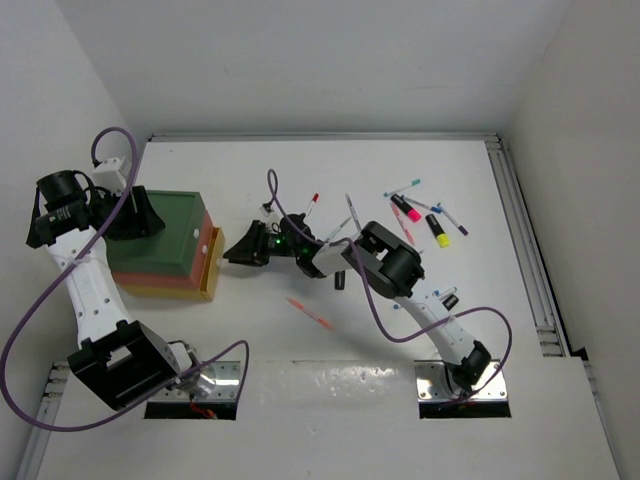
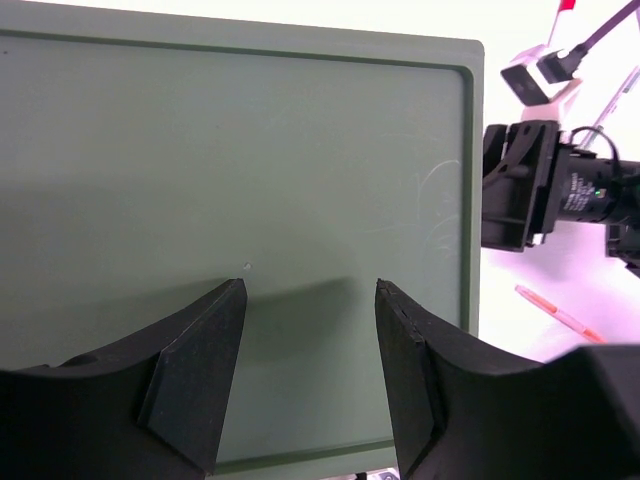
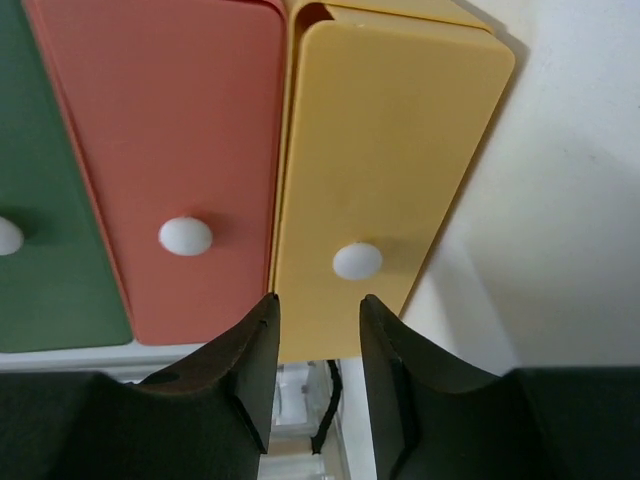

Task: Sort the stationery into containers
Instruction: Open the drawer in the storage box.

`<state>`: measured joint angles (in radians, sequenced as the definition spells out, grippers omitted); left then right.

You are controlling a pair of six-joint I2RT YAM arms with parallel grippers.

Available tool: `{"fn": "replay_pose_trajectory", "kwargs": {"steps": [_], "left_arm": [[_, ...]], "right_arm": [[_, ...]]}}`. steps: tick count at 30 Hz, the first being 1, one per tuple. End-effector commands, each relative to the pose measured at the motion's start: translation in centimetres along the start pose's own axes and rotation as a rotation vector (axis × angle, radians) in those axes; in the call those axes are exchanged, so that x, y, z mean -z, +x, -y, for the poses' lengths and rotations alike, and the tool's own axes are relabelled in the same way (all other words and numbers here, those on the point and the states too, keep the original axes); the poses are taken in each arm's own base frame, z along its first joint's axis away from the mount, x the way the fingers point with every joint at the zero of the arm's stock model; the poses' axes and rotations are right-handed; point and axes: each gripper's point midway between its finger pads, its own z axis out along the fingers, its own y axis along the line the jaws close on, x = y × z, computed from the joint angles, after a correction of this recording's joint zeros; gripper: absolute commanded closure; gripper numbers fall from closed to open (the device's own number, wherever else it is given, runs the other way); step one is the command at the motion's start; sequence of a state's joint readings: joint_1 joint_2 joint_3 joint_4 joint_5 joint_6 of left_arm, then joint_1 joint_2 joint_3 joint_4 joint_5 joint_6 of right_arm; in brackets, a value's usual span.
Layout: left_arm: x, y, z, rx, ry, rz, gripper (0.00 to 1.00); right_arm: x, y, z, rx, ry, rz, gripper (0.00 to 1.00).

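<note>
The containers are a stack of drawers (image 1: 165, 245) at the left: dark green on top, red-orange below it, yellow (image 1: 213, 262) lowest and pulled out a little. My left gripper (image 1: 152, 218) hovers open over the green top (image 2: 230, 160), holding nothing. My right gripper (image 1: 233, 256) faces the drawer fronts, open, just short of the yellow drawer's white knob (image 3: 357, 260); its fingers are apart and nothing is between them (image 3: 317, 300). Stationery lies loose on the table: an orange pen (image 1: 310, 314), a red-capped pen (image 1: 312, 206), a pink highlighter (image 1: 408, 210) and a yellow highlighter (image 1: 440, 232).
Several more thin pens (image 1: 448, 216) lie at the back right beside the highlighters. A metal rail (image 1: 525, 250) runs along the table's right edge. White walls close in the back and sides. The red drawer knob (image 3: 185, 236) and green drawer knob (image 3: 6, 236) sit left of the yellow one.
</note>
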<state>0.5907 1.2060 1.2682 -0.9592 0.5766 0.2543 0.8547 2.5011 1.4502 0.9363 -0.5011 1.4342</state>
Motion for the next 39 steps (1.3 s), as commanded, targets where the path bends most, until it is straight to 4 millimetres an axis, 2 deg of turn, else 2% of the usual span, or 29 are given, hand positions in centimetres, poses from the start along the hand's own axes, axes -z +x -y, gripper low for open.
{"fn": "replay_pose_trajectory", "kwargs": {"steps": [1, 3, 13, 35, 39], "left_arm": [[-0.6, 3.4, -0.7, 0.057, -0.025, -0.118, 0.39], [-0.7, 3.5, -0.8, 0.057, -0.023, -0.120, 0.39], [-0.9, 3.6, -0.8, 0.052, -0.022, -0.121, 0.39], [-1.4, 4.2, -1.2, 0.059, -0.024, -0.132, 0.38], [-1.5, 4.2, -1.2, 0.058, -0.025, -0.131, 0.38]], "right_arm": [[-1.3, 0.0, -0.7, 0.016, -0.043, 0.013, 0.62], [-1.6, 0.1, -0.4, 0.013, -0.044, 0.009, 0.57], [-2.8, 0.5, 0.0, 0.001, -0.051, -0.004, 0.56], [-3.8, 0.9, -0.7, -0.009, -0.110, -0.033, 0.60], [-3.7, 1.0, -0.8, -0.005, -0.116, -0.038, 0.64]]}}
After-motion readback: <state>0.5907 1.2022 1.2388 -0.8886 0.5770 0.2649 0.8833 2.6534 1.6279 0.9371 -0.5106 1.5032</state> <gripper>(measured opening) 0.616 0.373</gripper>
